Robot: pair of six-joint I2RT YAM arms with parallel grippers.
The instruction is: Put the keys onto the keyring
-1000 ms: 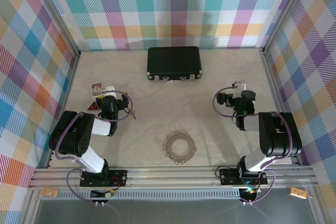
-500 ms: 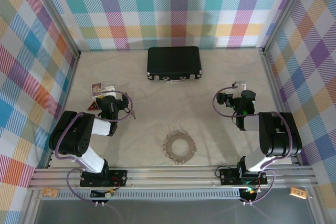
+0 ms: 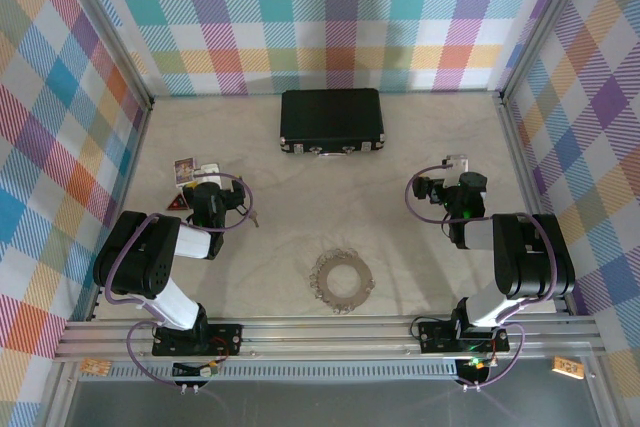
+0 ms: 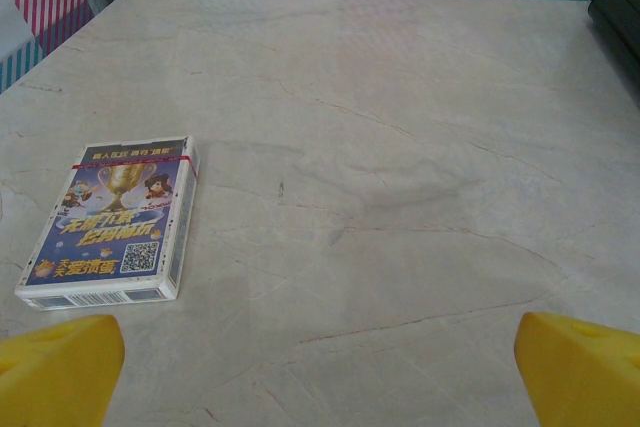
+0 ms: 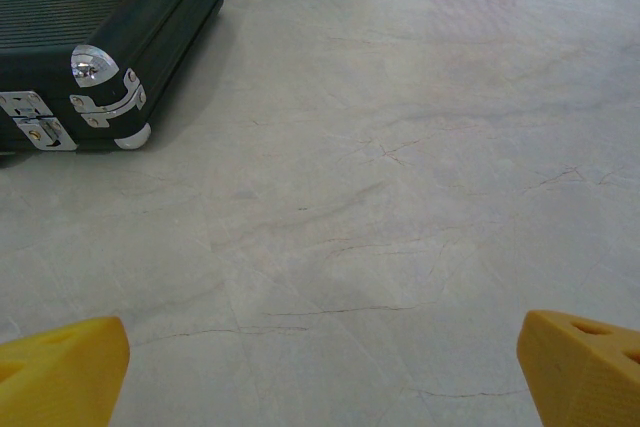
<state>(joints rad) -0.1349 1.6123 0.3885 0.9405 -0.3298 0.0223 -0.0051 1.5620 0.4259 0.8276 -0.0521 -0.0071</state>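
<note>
Both arms are folded low at the near edge of the counter (image 3: 290, 182). Landmark is the black case (image 3: 332, 120), lying flat and closed at the far middle.

The keys (image 3: 341, 282) form a flat silvery wreath on the counter. They sit on the near side of the case, well apart from it and about in line with its middle. Nothing touches them.

The left tool (image 4: 320, 372) is near-left of the case. It is spread wide with nothing between its yellow fingers (image 4: 60, 367), only bare counter. A card box (image 4: 115, 217) lies flat ahead of it, left of the case and a bit nearer.

The right tool (image 5: 320, 367) is near-right of the case, also gaping wide and empty. In the right wrist view, the case's corner with its silver latches is at upper left.

A small dark item (image 3: 252, 215) lies on the counter near-left of the case, just beside the left arm. It is too small to tell what it is.
</note>
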